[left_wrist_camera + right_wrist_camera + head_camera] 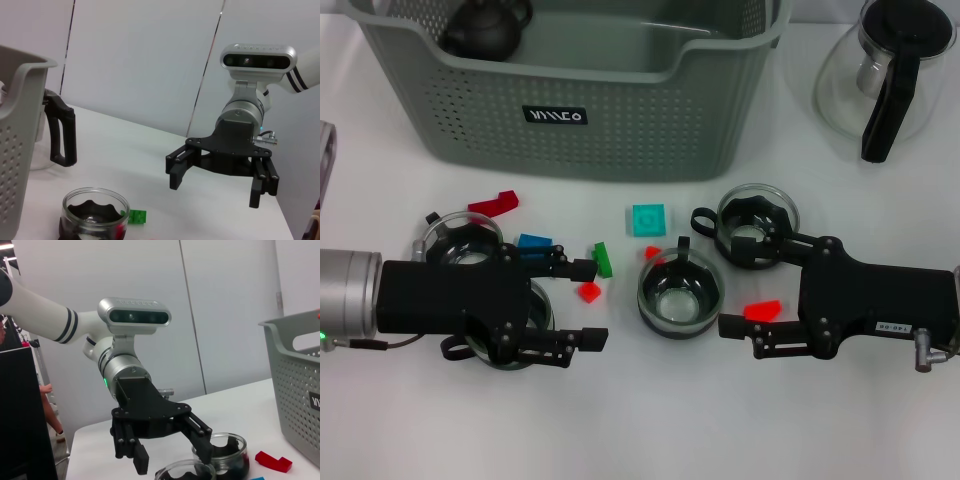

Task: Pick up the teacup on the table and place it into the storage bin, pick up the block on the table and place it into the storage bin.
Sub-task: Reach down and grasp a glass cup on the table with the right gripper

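Several glass teacups with black holders stand in front of the storage bin (pixel 620 125): one at the left (pixel 463 240), one in the middle (pixel 682 290), one at the right (pixel 757 220). My left gripper (pixel 590 305) hovers open over another teacup (pixel 510 335), with a small red block (pixel 589 291) on the table below its fingertips. My right gripper (pixel 715 272) is open, its fingertips level with the middle teacup's right side. The left wrist view shows the right gripper (pixel 215 189) open above the table. The right wrist view shows the left gripper (pixel 172 456) open near two teacups (pixel 227 455).
Loose blocks lie among the cups: red (pixel 495 205), blue (pixel 533 243), green (pixel 603 258), teal (pixel 648 219) and red (pixel 763 310). A dark teapot (pixel 485 28) sits in the bin's back left corner. A glass pot with a black handle (pixel 890 75) stands right of the bin.
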Controlling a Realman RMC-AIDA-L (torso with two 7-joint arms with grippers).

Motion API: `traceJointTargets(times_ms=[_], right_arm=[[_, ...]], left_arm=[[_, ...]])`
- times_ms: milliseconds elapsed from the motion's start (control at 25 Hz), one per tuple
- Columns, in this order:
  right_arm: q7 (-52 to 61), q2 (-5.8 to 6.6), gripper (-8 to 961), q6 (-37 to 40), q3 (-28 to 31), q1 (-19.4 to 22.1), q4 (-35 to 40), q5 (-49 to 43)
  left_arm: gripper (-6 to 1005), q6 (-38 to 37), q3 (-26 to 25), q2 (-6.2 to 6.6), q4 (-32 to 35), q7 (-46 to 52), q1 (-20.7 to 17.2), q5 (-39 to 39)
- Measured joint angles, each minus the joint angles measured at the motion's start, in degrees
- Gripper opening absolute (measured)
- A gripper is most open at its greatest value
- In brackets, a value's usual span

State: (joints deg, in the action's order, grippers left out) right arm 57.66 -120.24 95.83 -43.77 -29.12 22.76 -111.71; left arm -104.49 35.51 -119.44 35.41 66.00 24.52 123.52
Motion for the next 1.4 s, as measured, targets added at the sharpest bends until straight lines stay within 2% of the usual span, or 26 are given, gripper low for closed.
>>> traceJointTargets(times_ms=[600,800,920,1120,1400], right_arm=[[0.95,0.03,944,0.3,0.51,0.0,0.13,0.0],[9.35,0.29,944,2.16,-0.01,-0.37,4.86,-0.34],[13.68,0.19,944,3.66,-2.72,-0.81,9.32,-0.65],[20.15,0.13,945,4.09,-9.82,-3.55,14.49,-2.63],[29.25,0.15,945,5.01,-11.84,-10.18,19.06,-13.8]], left_arm=[[792,-1.85,-1.21,0.26,-0.09,0.77,-0.18,-0.48],[791,-6.36,-10.22,1.23,-0.09,1.84,-0.29,-0.81],[791,-7.99,-16.02,1.72,-0.13,1.91,-0.78,-0.83],[790,-9.39,-17.47,2.92,-0.02,1.75,-2.19,-0.27],[789,-8.4,-17.95,3.16,1.04,1.89,-4.12,1.08]])
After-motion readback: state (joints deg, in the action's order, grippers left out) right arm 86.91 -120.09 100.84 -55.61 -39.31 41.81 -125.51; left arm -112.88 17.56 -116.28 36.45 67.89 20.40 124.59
